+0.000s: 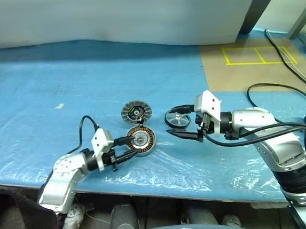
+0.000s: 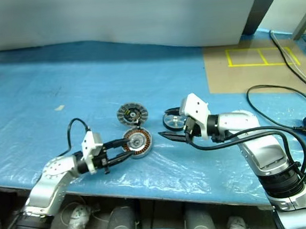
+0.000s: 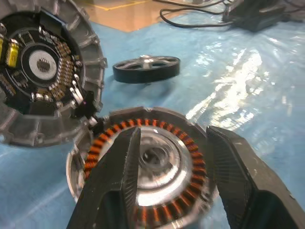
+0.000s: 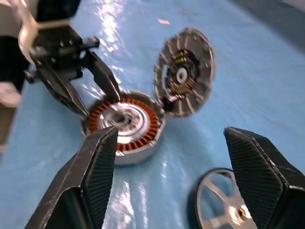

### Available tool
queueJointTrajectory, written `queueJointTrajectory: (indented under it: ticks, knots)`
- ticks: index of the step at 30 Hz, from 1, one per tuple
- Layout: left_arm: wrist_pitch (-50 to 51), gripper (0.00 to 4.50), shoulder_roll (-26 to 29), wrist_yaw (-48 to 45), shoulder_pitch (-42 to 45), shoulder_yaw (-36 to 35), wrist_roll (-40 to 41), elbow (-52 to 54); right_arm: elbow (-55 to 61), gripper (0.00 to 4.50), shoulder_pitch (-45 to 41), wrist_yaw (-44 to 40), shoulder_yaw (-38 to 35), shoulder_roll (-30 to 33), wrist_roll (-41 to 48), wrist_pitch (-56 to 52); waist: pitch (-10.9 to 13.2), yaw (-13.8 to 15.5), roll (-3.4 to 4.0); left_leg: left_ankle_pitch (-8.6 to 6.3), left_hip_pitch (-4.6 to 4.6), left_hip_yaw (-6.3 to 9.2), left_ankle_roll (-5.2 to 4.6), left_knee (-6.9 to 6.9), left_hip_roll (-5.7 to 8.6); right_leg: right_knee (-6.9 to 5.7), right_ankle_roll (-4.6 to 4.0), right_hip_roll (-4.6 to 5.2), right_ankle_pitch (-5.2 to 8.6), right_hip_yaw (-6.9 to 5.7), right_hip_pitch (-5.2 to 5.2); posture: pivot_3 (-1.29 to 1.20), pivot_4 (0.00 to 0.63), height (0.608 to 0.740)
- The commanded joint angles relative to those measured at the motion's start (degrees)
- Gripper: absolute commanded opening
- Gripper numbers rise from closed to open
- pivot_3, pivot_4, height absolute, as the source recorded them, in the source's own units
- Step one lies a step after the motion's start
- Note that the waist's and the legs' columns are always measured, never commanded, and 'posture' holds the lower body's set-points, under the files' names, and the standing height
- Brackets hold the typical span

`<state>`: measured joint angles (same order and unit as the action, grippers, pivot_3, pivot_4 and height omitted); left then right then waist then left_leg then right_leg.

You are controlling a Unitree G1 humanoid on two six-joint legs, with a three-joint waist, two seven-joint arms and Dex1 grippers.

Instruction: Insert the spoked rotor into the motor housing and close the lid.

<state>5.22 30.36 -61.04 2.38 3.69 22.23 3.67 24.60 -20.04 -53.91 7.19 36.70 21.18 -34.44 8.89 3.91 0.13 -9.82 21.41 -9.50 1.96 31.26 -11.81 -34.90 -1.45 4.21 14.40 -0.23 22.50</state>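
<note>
No legible writing, motor housing (image 1: 142, 140) near table's front edge, lid (image 1: 135, 111) just beyond, spoked rotor (image 1: 177, 119) right, left gripper (image 1: 130, 147) parted at housing, right gripper (image 1: 181, 122) spread empty above rotor, open blue sheet (image 1: 59, 85) far left.

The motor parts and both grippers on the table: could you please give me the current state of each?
spoked rotor: lying flat on the sheet, not inserted.
motor housing: open, windings exposed, centre hollow.
lid: open, dark face showing, its edge at the housing's rim.
left gripper: open, fingers either side of the housing.
right gripper: open, empty, by the rotor.

A lab – blue plastic-sheeted workbench (image 1: 86, 88), yellow floor tape (image 1: 258, 55), loose cables (image 1: 279, 90)
</note>
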Motion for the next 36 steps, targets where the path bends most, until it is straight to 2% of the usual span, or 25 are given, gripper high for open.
queueJointTrajectory:
  ticks: [1,4,11,22,28,36]
  knots:
    - [-2.5,2.3,2.0,-2.1,-0.3,-2.5,0.6,0.0,-4.3,3.71,-4.4,-2.2,3.1,-1.3,-0.5,2.1,0.0,0.0,0.0,0.0,-0.01,0.0,0.0,0.01,-0.01,0.0,0.0,0.02,0.0,0.01,-0.01,0.0,0.15,0.74]
    - [-2.9,2.34,3.0,-2.0,-0.3,-4.0,0.9,-0.7,-9.8,3.09,-8.0,-4.6,7.1,-4.2,-1.5,4.4,0.0,0.1,0.0,0.01,-0.03,-0.01,0.02,0.06,-0.01,-0.02,-0.06,0.04,-0.04,0.01,-0.05,0.0,0.15,0.74]
    - [-0.7,2.34,3.5,0.0,-2.7,-4.8,1.3,3.7,-19.4,0.73,-13.7,-9.0,12.4,-10.1,-2.5,5.9,0.0,0.0,-0.04,0.09,0.32,-0.05,0.08,0.08,0.02,-0.11,0.0,0.0,-0.09,-0.03,0.32,0.0,0.15,0.74]
    - [1.1,2.34,3.1,2.9,-5.4,-4.0,1.0,8.0,-28.4,0.73,-15.9,-16.4,20.0,-12.1,-7.9,10.2,0.0,0.0,-0.07,0.07,0.47,-0.03,0.11,0.54,-0.05,-0.62,-0.14,0.01,-0.02,-0.03,0.53,0.0,0.15,0.74]
    - [2.8,2.34,2.3,4.6,-4.4,-2.8,0.5,9.6,-34.0,0.73,-17.5,-16.2,22.1,-15.3,-12.1,14.2,0.0,-0.2,-0.07,0.02,0.43,-0.03,0.04,0.88,-0.09,-0.89,-0.15,0.0,-0.02,0.04,0.52,0.0,0.15,0.74]
    - [4.4,2.34,2.0,6.3,-3.6,-1.9,0.4,11.1,-39.4,0.73,-17.7,-15.2,22.0,-16.6,-15.6,18.1,0.0,-0.1,-0.08,0.03,0.46,-0.03,0.05,0.9,-0.08,-0.86,-0.16,0.0,-0.03,0.05,0.51,0.0,0.15,0.74]
